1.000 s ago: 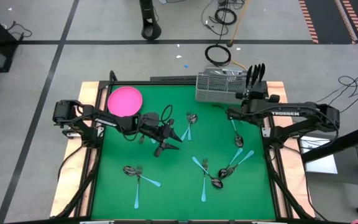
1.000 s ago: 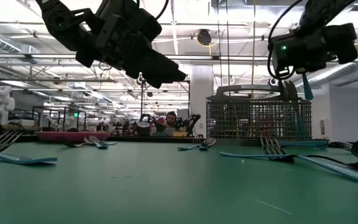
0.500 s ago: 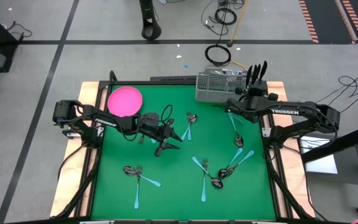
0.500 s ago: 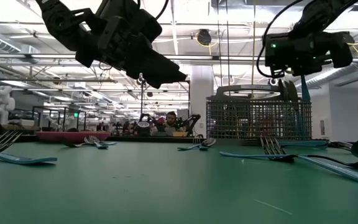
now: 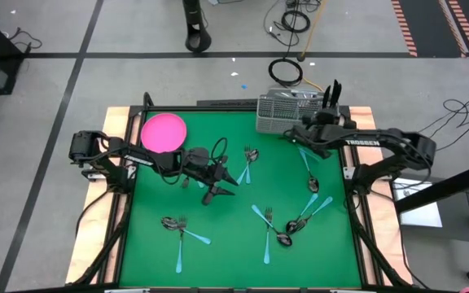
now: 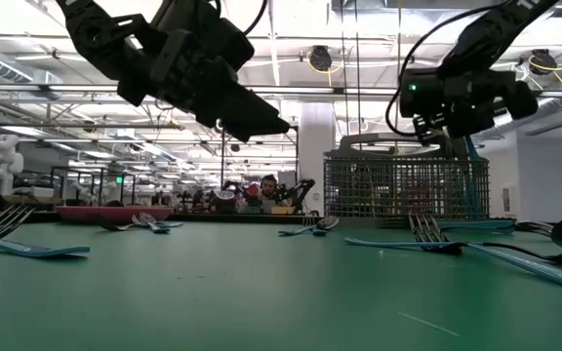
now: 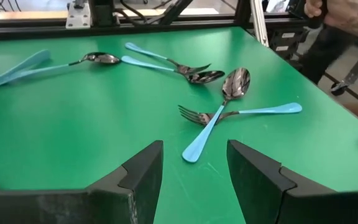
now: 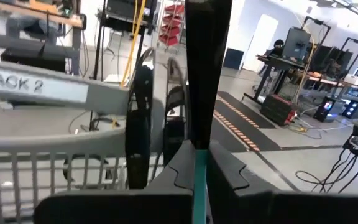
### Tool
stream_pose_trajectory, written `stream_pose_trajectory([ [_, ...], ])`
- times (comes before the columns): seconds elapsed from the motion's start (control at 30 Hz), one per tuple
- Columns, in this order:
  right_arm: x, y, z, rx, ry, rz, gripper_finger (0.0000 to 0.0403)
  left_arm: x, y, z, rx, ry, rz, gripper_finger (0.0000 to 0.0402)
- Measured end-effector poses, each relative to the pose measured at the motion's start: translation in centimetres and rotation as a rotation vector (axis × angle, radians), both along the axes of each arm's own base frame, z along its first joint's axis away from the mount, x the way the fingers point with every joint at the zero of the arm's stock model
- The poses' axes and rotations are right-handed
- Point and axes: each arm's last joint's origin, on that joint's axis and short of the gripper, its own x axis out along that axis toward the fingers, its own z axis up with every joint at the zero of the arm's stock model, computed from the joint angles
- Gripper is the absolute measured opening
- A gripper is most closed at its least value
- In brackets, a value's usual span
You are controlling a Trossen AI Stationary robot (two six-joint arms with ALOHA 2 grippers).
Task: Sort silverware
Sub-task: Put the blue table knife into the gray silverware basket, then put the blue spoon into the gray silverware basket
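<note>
Right end effector [image 8: 199,163] grips a light-blue-handled utensil [image 8: 199,186] above the silver wire-mesh caddy [image 5: 285,113]. Left end effector [image 7: 194,165] hangs open over the green table [image 5: 218,236].

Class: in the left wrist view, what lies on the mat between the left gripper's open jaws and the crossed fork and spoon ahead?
Only bare green mat separates the left gripper from the crossed fork and spoon, as the left wrist view shows.

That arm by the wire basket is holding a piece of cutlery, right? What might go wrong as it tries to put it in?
The right tool pinches a blue-handled utensil by a thin edge, so it may slip or twist. The basket already holds dark utensils, so the new one may catch on them or on the rim. The left tool hangs open above the forks and spoons on the green mat and might knock them when lowering.
</note>
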Motion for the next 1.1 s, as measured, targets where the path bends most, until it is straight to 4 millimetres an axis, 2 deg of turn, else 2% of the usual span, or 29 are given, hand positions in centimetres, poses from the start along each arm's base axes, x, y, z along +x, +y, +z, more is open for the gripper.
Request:
stream_pose_trajectory([
  [0.3, 0.2, -0.6, -0.5, 0.05, -0.073, -0.012, 0.0026, -0.1, 0.0, -0.3, -0.003, 0.032, -0.001, 0.018],
  [0.8, -0.1, -1.0, -0.5, 0.107, -0.056, -0.02, 0.0124, -0.2, 0.0, -0.5, -0.005, 0.056, 0.0, 0.018],
  [0.93, -0.2, -0.7, 0.4, 0.118, -0.039, 0.003, 0.0135, -0.2, 0.0, -0.4, -0.024, 0.051, 0.009, 0.018],
  [1.1, 0.2, 0.1, 3.5, 0.103, -0.065, 0.072, 0.0136, 0.0, 0.0, 0.0, -0.05, 0.017, 0.02, 0.018],
])
